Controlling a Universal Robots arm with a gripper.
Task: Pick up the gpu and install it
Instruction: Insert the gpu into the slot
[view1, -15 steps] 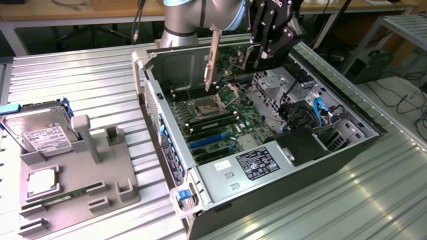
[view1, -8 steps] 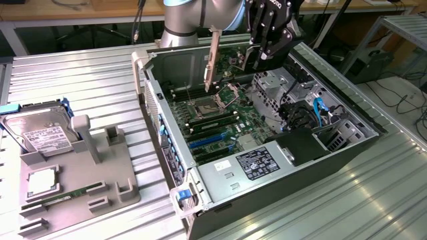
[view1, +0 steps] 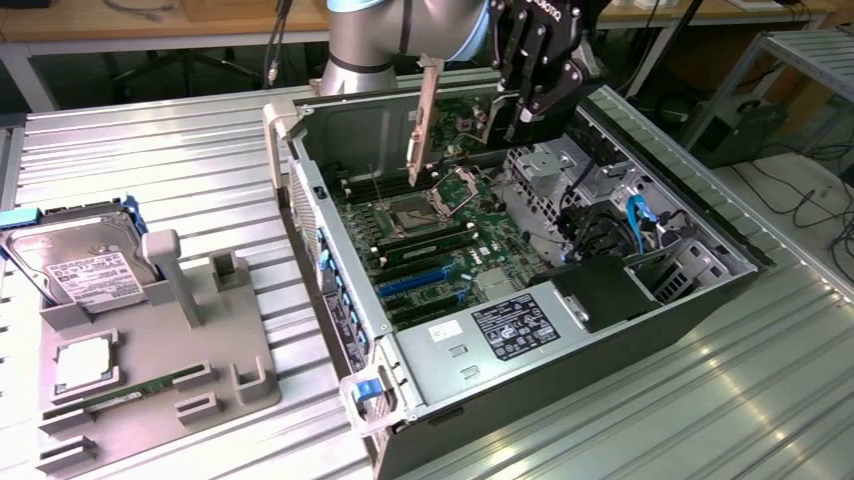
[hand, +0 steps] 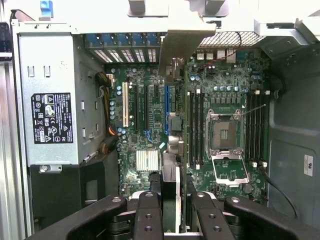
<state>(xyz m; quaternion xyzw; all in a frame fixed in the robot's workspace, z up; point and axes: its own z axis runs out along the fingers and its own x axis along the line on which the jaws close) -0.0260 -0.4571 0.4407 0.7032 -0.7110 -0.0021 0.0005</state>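
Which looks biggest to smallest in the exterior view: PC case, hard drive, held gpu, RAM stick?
1. PC case
2. Hard drive
3. gpu, edge-on in the gripper, so its apparent size is unsure against the drive
4. RAM stick

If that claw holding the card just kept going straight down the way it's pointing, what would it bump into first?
Probably the green motherboard inside the open computer case. The gripper points down into it, and the gpu it holds would touch first, somewhere near the memory slots; exact depth is hard to judge.

The thin green circuit-board gpu with its pale metal bracket hangs on edge, upright, above the open computer case's motherboard.
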